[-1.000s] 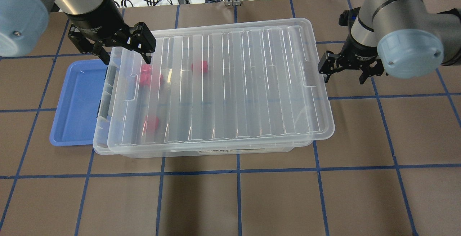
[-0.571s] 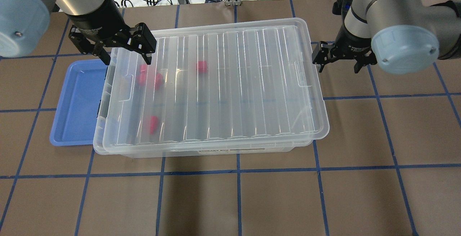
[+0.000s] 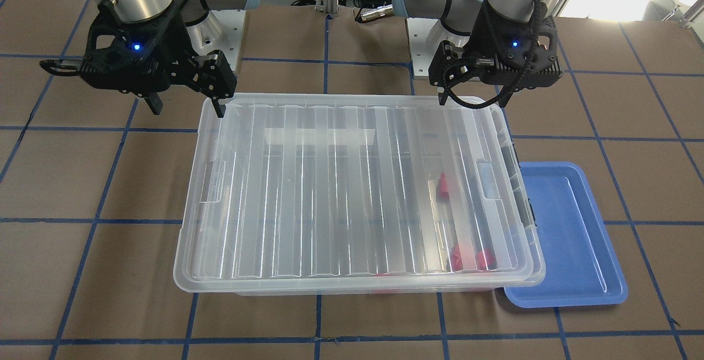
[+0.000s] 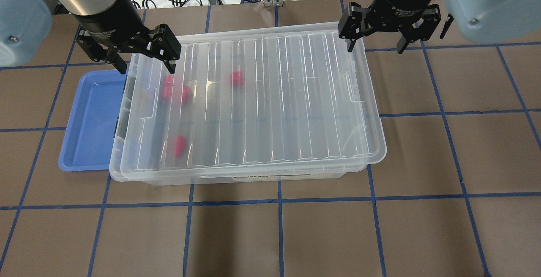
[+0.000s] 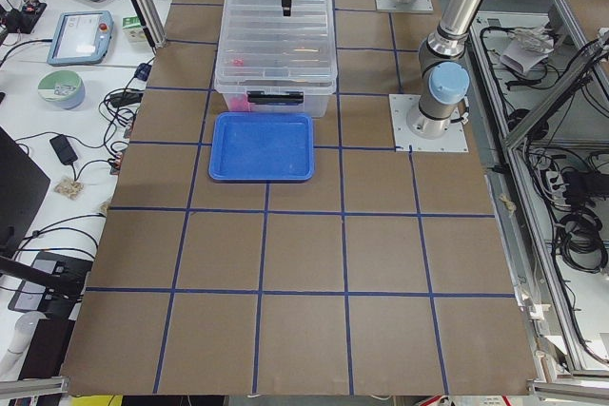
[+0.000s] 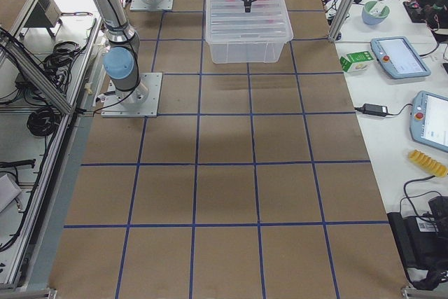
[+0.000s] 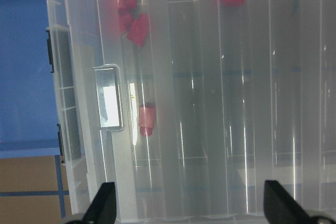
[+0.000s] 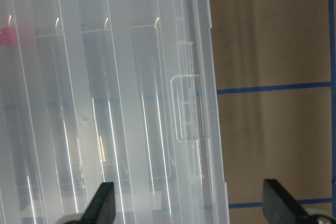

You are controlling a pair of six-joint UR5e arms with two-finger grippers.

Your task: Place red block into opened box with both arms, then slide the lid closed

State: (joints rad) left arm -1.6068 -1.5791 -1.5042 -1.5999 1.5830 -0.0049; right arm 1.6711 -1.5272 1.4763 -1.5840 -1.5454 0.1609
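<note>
The red blocks (image 4: 237, 78) lie in the box (image 4: 253, 179) under the slightly skewed lid (image 4: 274, 99), and with the left tool (image 4: 146, 62) and right tool (image 4: 375, 48) both spread empty by its far corners, nudging the lid's overhanging right end leftward, evenly, should seat it.

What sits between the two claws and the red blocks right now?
The clear lid. It lies over nearly the whole box, covering the red blocks inside. The left gripper and right gripper hang open near the box's far corners, so neither could likely reach a block without the lid moving first.
</note>
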